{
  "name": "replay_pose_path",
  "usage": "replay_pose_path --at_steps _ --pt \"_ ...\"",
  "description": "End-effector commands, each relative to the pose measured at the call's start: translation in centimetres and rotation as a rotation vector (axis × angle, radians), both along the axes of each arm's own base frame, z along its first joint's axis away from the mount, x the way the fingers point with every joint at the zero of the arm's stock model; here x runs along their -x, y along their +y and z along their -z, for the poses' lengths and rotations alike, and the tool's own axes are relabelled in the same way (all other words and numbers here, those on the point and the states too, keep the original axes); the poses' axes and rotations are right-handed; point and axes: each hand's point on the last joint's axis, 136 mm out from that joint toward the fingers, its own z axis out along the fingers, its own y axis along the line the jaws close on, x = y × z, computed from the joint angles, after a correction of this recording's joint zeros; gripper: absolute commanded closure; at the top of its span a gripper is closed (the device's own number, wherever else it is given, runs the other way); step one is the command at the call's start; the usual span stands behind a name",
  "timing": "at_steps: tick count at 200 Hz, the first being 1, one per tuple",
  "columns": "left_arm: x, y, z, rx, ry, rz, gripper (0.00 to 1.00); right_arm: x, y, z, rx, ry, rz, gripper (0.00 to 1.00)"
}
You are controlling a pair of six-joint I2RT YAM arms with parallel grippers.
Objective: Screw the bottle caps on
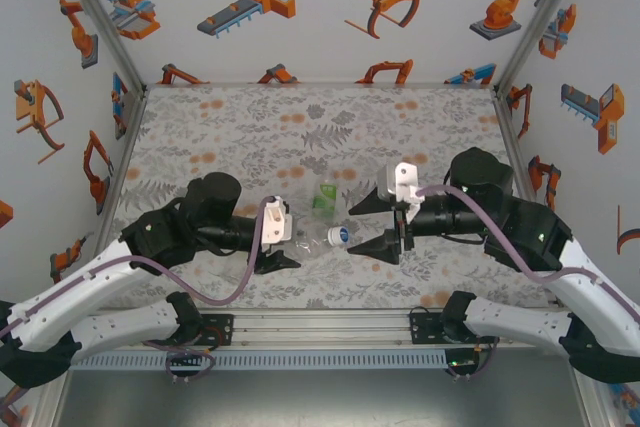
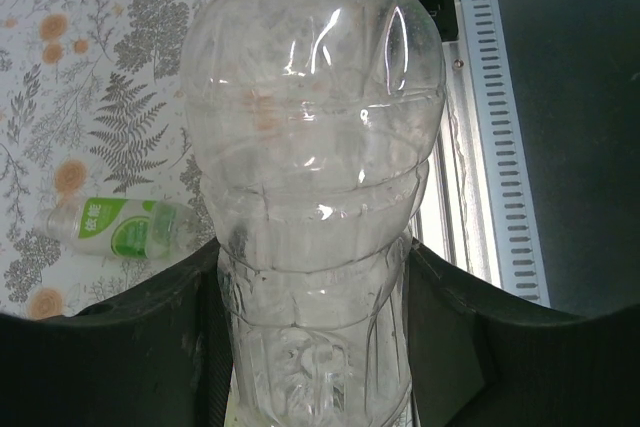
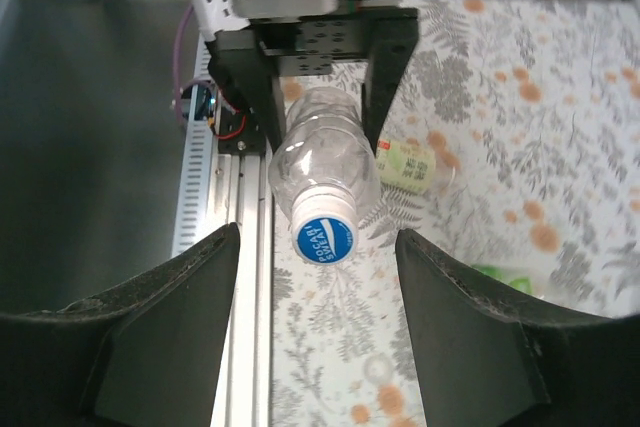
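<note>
left claw [image 2: 315, 342] grips plain bottle [image 2: 315, 147] | cap [image 3: 325, 235] reads POCARI | right claw [image 1: 352, 228] spread

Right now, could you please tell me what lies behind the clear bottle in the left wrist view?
Behind the clear bottle, gripped by the left end effector, a green-labelled bottle lies on the floral table, and a slotted rail runs on the right. The bottle's body blurs whatever is directly behind.
</note>
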Motion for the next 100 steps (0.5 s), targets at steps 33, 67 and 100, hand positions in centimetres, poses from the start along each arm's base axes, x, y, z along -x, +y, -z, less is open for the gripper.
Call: replay_pose_path --at_steps 33,67,100 --pt "0.7 0.1 -2.1 0.051 -0.003 0.026 1.00 1.2 0.8 1.3 -0.013 -0.138 -0.137 0.45" --pt "0.6 0.0 -2.1 0.049 -0.003 0.028 1.00 0.6 1.1 1.7 -0.012 -0.143 -0.113 0.51" --pt "0.6 -0.1 -2.1 0.048 0.000 0.030 1.00 0.3 1.3 2.2 -0.002 -0.135 -0.104 0.54"
